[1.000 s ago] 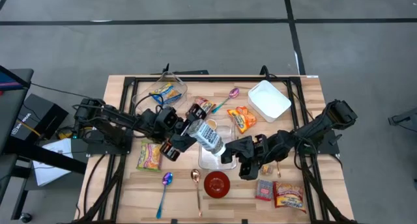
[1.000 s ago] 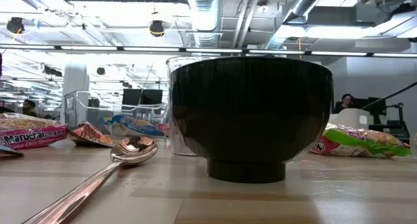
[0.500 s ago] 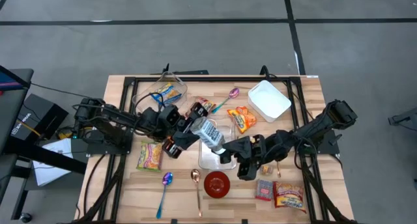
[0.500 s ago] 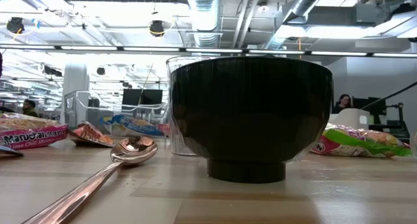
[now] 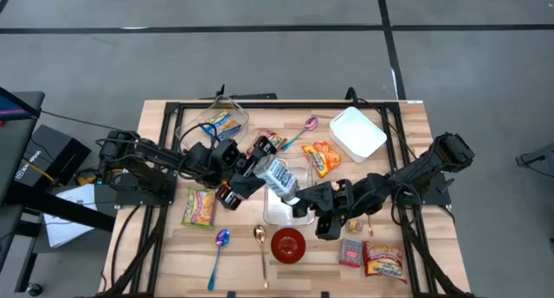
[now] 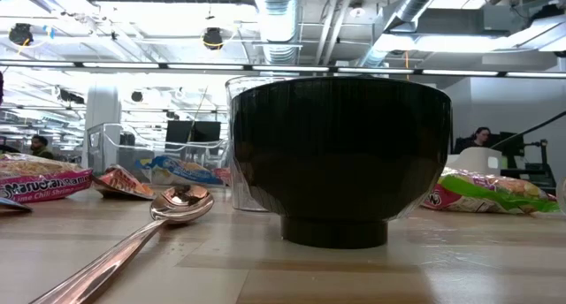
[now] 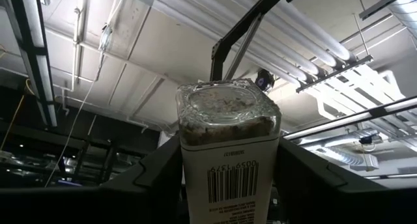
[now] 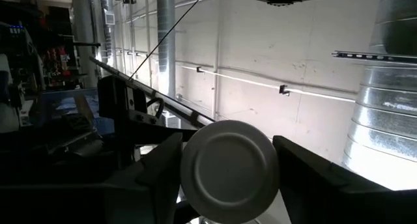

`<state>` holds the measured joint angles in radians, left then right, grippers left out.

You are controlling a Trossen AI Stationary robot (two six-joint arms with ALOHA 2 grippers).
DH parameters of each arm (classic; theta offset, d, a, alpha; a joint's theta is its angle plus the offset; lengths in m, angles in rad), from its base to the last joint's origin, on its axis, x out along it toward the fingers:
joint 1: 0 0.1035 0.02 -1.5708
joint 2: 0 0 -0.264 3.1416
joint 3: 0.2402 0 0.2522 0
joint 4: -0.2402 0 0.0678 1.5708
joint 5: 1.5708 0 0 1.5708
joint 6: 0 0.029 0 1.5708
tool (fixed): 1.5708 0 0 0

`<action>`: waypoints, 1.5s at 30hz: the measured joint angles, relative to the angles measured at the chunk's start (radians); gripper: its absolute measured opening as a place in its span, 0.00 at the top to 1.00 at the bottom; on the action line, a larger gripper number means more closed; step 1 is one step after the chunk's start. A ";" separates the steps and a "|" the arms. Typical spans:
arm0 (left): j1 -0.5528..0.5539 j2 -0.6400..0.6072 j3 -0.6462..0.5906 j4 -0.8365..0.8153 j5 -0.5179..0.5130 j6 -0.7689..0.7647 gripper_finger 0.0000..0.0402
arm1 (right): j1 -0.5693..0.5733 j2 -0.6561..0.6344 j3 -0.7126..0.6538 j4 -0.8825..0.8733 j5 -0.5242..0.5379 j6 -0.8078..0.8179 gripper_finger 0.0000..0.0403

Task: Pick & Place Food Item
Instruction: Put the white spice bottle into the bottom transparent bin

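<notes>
My left gripper (image 5: pixel 254 173) clamps the jar (image 5: pixel 279 180), its long axis pointing toward my right gripper (image 5: pixel 305 204), which grips the lid (image 8: pixel 229 170).

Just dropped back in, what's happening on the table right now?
Both arms meet at mid-table over a clear container. The left tool grips a jar of seasoning, its fingers on either side of the label. The right tool is at the jar's cap end, with the round lid sitting between its fingers. Whether the lid is loose yet doesn't show. Snack packets, spoons and a red bowl lie around.
</notes>
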<state>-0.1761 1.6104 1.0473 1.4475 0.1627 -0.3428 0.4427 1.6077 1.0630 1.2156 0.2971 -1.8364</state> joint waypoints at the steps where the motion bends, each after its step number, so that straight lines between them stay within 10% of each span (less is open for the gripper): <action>1: 0.000 0.000 0.000 0.000 0.000 0.000 0.51 | 0.000 0.000 0.000 0.001 0.003 -0.002 0.51; 21: 0.048 -0.055 -0.026 -0.166 -0.003 0.059 0.31 | 0.077 -0.001 0.000 0.191 0.151 -0.130 0.51; 30: 0.065 -0.355 -0.197 -0.611 -0.076 0.238 0.30 | 0.162 -0.058 -0.001 0.129 0.498 -0.126 0.51; 45: 0.023 -0.778 -0.380 -0.874 -0.087 0.320 0.30 | 0.286 -0.259 -0.001 -0.420 0.982 0.539 0.51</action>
<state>-0.1535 0.8320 0.6670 0.5734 0.0757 -0.0229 0.7282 1.3491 1.0622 0.7954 1.2788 -1.2978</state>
